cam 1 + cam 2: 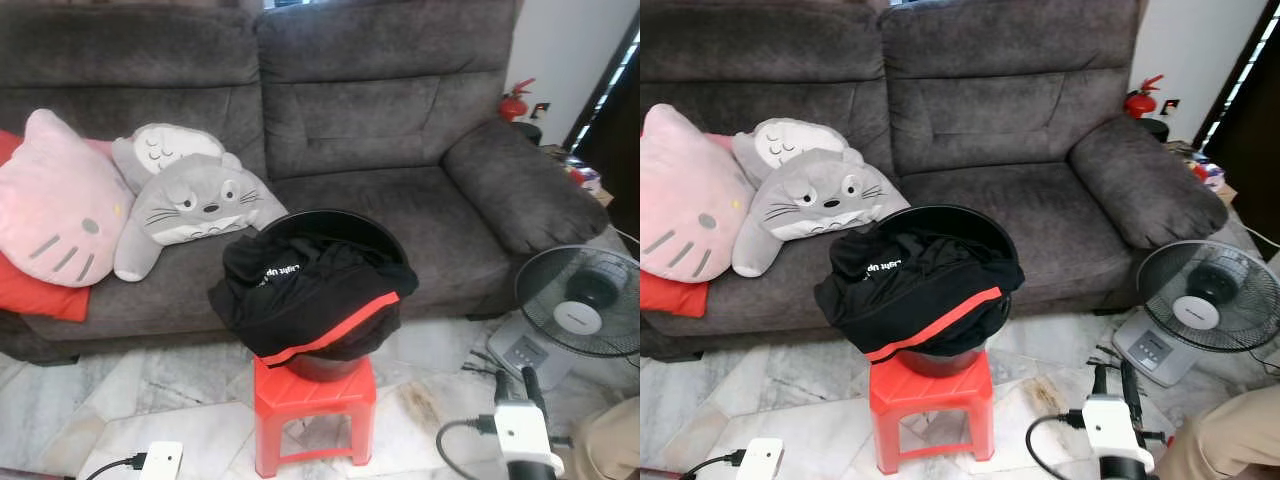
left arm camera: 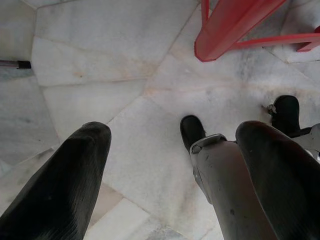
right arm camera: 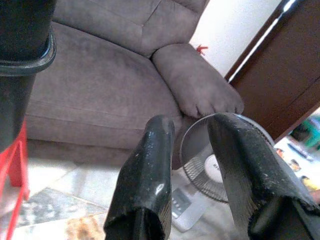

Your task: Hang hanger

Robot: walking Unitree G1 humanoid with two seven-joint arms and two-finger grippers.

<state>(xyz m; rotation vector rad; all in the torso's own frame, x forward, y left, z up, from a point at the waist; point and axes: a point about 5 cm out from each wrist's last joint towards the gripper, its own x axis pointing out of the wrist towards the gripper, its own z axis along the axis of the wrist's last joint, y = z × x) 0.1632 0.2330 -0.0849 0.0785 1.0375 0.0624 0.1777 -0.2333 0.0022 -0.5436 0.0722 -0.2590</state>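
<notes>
A black bucket [image 1: 385, 232] stands on a red plastic stool [image 1: 312, 400] in front of a grey sofa [image 1: 380, 120]. Black clothing with a red trim [image 1: 300, 295] is heaped in the bucket and spills over its front rim. My right gripper [image 1: 515, 382] hangs low to the right of the stool, above the floor. In the right wrist view its fingers [image 3: 150, 170] stand apart with nothing between them, pointing toward the sofa arm and a fan. My left gripper [image 2: 175, 131] is open over the marble floor, near a leg of the stool [image 2: 225, 30].
A pink cat cushion [image 1: 55, 215] and a grey plush toy [image 1: 190, 205] lie on the sofa's left seat. A floor fan [image 1: 580, 305] stands at the right, with a cable on the floor beside it. A beige fabric shape [image 1: 1230, 435] is at the bottom right. A red fire extinguisher [image 1: 514, 102] stands behind the sofa arm.
</notes>
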